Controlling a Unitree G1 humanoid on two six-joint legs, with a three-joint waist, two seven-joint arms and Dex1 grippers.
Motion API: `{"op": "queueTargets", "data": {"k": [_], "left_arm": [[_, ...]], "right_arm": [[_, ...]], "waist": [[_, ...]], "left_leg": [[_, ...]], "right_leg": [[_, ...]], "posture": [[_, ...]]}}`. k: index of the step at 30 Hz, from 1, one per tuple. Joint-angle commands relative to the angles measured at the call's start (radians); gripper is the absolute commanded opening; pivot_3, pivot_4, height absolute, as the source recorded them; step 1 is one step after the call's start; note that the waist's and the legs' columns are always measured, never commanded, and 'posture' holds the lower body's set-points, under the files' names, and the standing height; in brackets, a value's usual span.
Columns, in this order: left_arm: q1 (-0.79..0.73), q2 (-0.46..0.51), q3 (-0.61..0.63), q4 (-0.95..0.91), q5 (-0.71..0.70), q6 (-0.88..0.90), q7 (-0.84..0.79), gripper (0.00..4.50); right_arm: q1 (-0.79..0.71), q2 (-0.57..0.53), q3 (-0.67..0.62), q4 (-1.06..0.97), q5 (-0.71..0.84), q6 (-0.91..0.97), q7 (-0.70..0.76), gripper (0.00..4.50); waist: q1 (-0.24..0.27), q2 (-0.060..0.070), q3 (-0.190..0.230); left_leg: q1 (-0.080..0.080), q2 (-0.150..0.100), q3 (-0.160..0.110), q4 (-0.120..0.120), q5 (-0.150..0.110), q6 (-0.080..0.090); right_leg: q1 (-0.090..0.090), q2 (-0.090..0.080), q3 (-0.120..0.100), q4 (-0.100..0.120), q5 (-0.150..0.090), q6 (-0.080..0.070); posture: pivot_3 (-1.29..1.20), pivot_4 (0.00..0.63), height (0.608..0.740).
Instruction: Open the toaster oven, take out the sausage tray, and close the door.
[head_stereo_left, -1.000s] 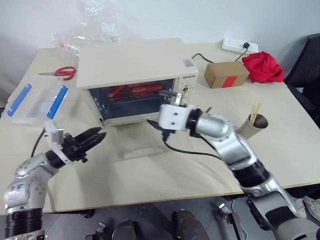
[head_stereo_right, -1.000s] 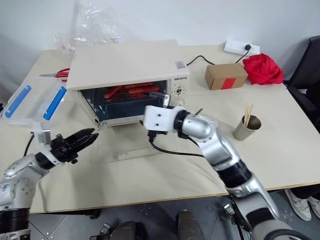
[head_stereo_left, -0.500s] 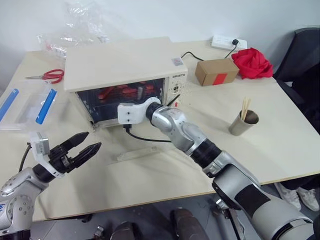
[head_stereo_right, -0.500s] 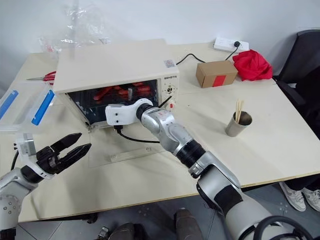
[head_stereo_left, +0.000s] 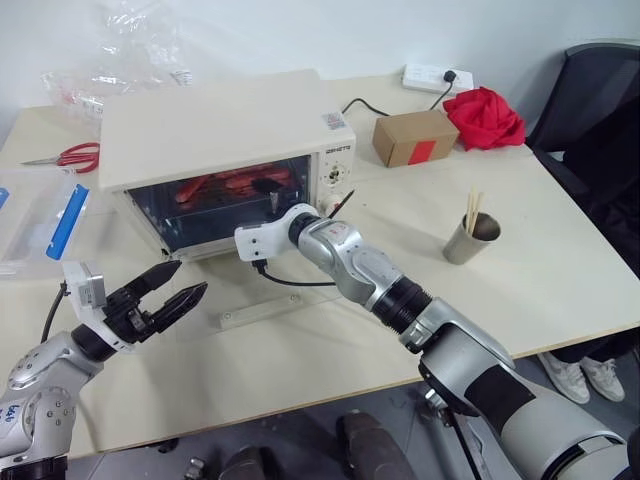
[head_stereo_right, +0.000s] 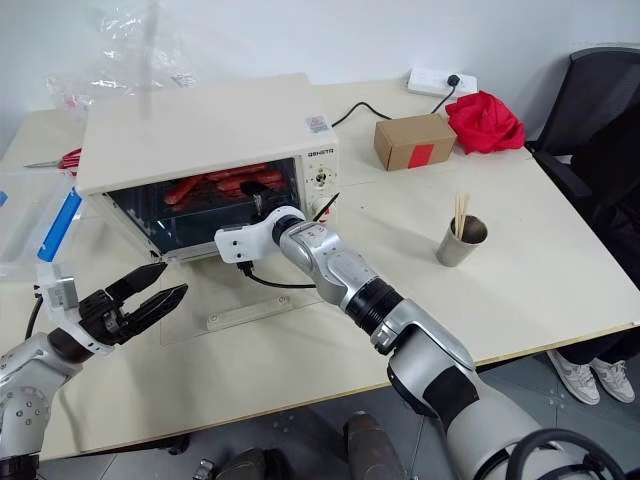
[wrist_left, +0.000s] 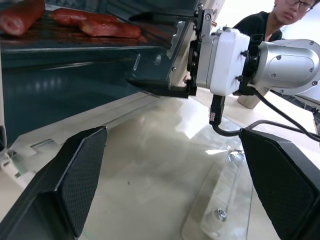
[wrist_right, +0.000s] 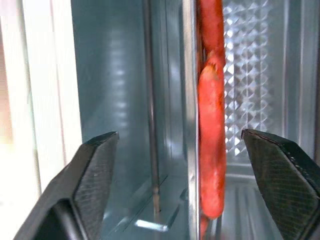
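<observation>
The cream-white toaster oven (head_stereo_left: 215, 125) stands at the back left of the table. Its glass door (head_stereo_left: 235, 285) lies folded down flat on the tabletop, bar handle (head_stereo_left: 265, 308) toward me. Inside, the sausage tray (head_stereo_left: 225, 186) holds several red-orange sausages (wrist_left: 95, 27). My right gripper (head_stereo_left: 268, 195) reaches into the oven mouth, open, and the tray's front edge (wrist_right: 189, 100) runs between its fingers (wrist_right: 92, 185). My left gripper (head_stereo_left: 190, 277) hovers open over the table's near left, short of the door, with nothing in it.
A clear plastic box with a blue clip (head_stereo_left: 45, 215) and red scissors (head_stereo_left: 70, 157) lie left of the oven. A cardboard box (head_stereo_left: 415, 137), red cloth (head_stereo_left: 485, 115), power strip (head_stereo_left: 432, 75) and cup of sticks (head_stereo_left: 468, 238) sit to the right. A person (wrist_left: 280, 15) is beyond the table.
The camera has shifted. My right gripper rolled and pushed forward into the oven's mouth up to the tray. My left gripper's fingers spread from nearly shut to wide open.
</observation>
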Motion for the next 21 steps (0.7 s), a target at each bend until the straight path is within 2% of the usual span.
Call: {"op": "queueTargets", "data": {"k": [1, 9, 11, 21], "left_arm": [[-0.004, -0.003, 0.002, 0.0, 0.002, -0.021, -0.01, 4.5], [-0.028, 0.009, -0.009, 0.024, 0.005, -0.026, -0.02, 4.5], [-0.034, 0.01, -0.009, 0.028, 0.004, -0.026, -0.023, 4.5], [-0.185, 0.097, 0.058, 0.11, -0.151, 0.117, -0.072, 4.5]], "right_arm": [[-0.041, 0.008, -0.006, -0.002, -0.015, -0.004, -0.018, 3.23], [-0.052, 0.014, -0.004, 0.01, -0.018, -0.018, -0.023, 0.5], [-0.054, 0.012, -0.006, 0.009, -0.017, -0.02, -0.025, 0.01], [-0.081, -0.048, -0.03, -0.096, 0.028, -0.106, 0.084, 0.01]], "waist": [[-0.005, 0.0, 0.0], [-0.007, 0.0, 0.0], [-0.007, 0.0, 0.0], [-0.009, 0.0, 0.0]], "left_leg": [[0.0, 0.0, 0.0, 0.0, 0.0, 0.0], [0.0, 0.0, -0.001, 0.0, 0.0, 0.0], [0.0, 0.0, -0.001, 0.0, 0.0, 0.0], [0.0, 0.0, -0.001, 0.0, 0.0, 0.0]], "right_leg": [[0.0, 0.0, 0.0, 0.0, 0.0, 0.0], [0.0, 0.0, -0.001, 0.001, 0.0, 0.0], [0.0, 0.0, -0.001, 0.001, 0.0, 0.0], [0.0, -0.001, -0.003, 0.002, 0.0, 0.0]], "posture": [[0.0, 0.15, 0.74], [0.0, 0.15, 0.74], [0.0, 0.15, 0.74], [0.0, 0.15, 0.74]]}}
